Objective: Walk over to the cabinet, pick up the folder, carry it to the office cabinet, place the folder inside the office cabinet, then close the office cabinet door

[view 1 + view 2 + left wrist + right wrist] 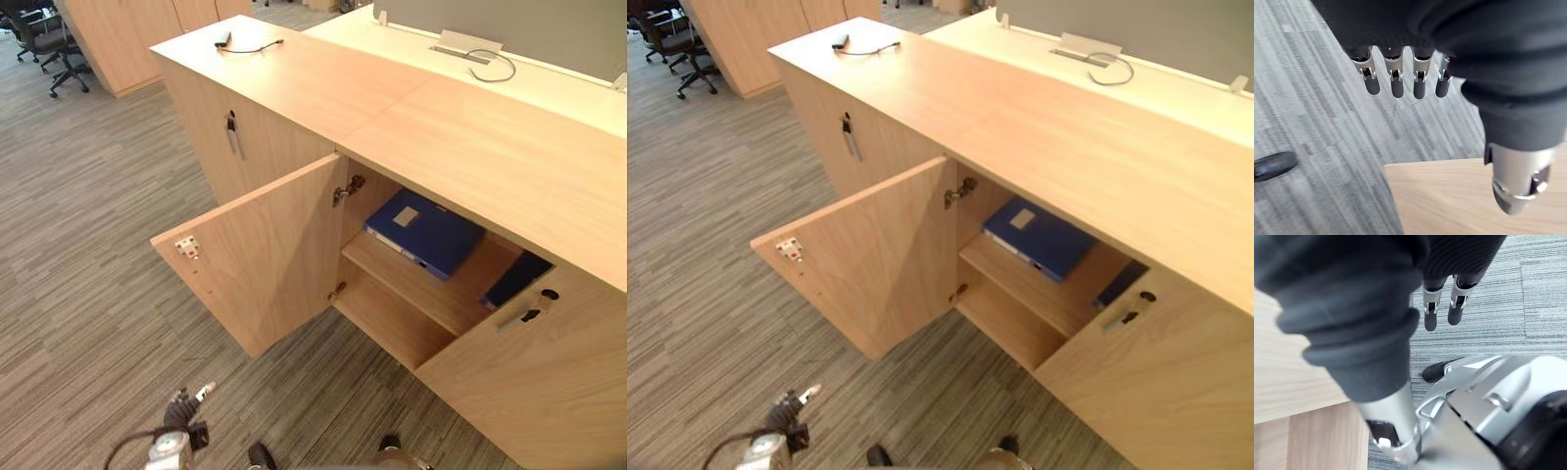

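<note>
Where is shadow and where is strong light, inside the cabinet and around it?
Left eye view: the folder is well lit on its shelf; the office cabinet is shaded inside, just under its top. Left wrist view: the left hand shows dark against bright carpet; no glare.

office chairs [44,41], striped carpet [78,294]

left robot hand [1419,81], silver, dark-tipped; ribbed cover [1484,54]

Folder [431,237] blue, white label [406,216]; cabinet door [265,257] pale wood grain; carpet [78,294] grey, striped
</note>
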Tool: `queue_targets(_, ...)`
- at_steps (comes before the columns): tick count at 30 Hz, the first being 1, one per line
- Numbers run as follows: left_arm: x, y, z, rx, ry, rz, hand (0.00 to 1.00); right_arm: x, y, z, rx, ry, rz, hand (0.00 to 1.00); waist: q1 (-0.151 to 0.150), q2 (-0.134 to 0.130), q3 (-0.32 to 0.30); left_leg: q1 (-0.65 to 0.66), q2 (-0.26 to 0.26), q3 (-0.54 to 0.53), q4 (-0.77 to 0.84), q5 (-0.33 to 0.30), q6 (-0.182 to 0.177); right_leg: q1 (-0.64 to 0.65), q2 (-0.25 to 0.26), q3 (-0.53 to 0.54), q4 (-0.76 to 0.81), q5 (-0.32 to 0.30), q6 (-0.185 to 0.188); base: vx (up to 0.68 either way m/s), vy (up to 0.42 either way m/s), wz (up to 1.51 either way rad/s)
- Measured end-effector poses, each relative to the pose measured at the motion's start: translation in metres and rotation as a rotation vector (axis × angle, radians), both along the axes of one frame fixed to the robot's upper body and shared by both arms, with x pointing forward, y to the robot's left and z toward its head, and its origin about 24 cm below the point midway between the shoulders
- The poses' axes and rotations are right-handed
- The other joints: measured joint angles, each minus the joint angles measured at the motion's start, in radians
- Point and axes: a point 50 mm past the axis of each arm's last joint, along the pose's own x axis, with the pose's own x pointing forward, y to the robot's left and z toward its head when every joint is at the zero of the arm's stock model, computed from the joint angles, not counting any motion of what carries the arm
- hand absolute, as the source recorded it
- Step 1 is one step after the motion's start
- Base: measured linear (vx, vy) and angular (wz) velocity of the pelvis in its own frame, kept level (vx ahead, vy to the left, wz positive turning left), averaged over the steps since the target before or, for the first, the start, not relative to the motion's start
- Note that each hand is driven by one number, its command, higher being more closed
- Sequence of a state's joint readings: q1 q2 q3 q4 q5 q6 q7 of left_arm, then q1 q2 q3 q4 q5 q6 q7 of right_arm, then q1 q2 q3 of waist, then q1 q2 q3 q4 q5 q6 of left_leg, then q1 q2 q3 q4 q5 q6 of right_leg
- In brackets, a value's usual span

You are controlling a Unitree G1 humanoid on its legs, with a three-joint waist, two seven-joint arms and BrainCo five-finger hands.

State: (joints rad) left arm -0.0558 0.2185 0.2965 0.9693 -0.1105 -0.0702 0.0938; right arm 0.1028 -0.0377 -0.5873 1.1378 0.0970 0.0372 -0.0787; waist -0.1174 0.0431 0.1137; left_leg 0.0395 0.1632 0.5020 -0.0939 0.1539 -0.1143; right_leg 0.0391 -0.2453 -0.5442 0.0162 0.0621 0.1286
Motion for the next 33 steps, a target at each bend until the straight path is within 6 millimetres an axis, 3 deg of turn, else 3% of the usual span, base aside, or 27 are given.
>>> queue_targets(2,0.017,0.017,0.014,0.050,-0.041,-0.006,0.00,-0.001,0.000,0.000,0.001,0.000,0.000,0.00,-0.001,0.000,0.000,0.000,0.001,0.004,0.000,0.000,0.000,-0.001,0.002,0.003,-0.003,0.004,-0.005,-0.01,-0.029,-0.07)
queue_targets(4,0.041,0.047,0.041,0.144,-0.089,-0.005,0.00,-0.001,-0.001,0.000,0.008,-0.002,0.003,0.00,-0.005,-0.004,-0.005,0.000,0.002,0.018,0.001,0.001,-0.001,-0.008,0.009,0.022,-0.008,0.019,-0.013,0.00,-0.027,-0.18)
queue_targets(8,0.064,0.094,0.083,0.237,-0.132,0.096,0.00,-0.004,0.002,-0.001,0.028,-0.008,0.001,0.00,-0.031,-0.021,-0.018,0.019,0.001,0.057,0.006,0.004,0.004,-0.017,0.010,0.058,-0.009,0.028,-0.008,0.02,-0.023,-0.28)
queue_targets(12,0.091,0.113,0.126,0.318,-0.219,0.101,0.00,-0.014,0.006,-0.002,0.049,0.000,-0.038,0.00,-0.049,-0.044,-0.024,0.041,0.001,0.087,0.006,-0.002,-0.001,-0.019,0.012,0.088,-0.009,0.028,-0.008,0.00,-0.020,-0.23)
queue_targets(19,0.138,0.096,0.167,0.531,-0.232,-0.125,0.00,-0.061,0.008,-0.004,0.085,0.081,-0.163,0.00,-0.069,-0.043,-0.023,0.051,0.000,0.100,0.006,-0.015,-0.001,-0.019,0.011,0.096,-0.008,0.028,-0.008,-0.01,-0.005,-0.06)
queue_targets(29,0.159,0.067,0.175,0.661,-0.223,-0.352,0.00,-0.065,0.012,-0.004,0.094,0.067,-0.244,0.00,-0.039,-0.049,-0.019,0.046,-0.004,0.087,0.006,-0.015,-0.001,-0.012,0.005,0.083,-0.005,0.028,-0.008,-0.02,-0.014,0.06)
queue_targets(33,0.166,0.043,0.172,0.745,-0.207,-0.539,0.00,-0.063,0.012,-0.004,0.092,0.058,-0.253,0.00,-0.016,-0.050,-0.018,0.046,-0.011,0.081,0.005,-0.015,0.000,-0.010,-0.005,0.077,0.000,0.028,-0.009,-0.02,-0.010,0.08)
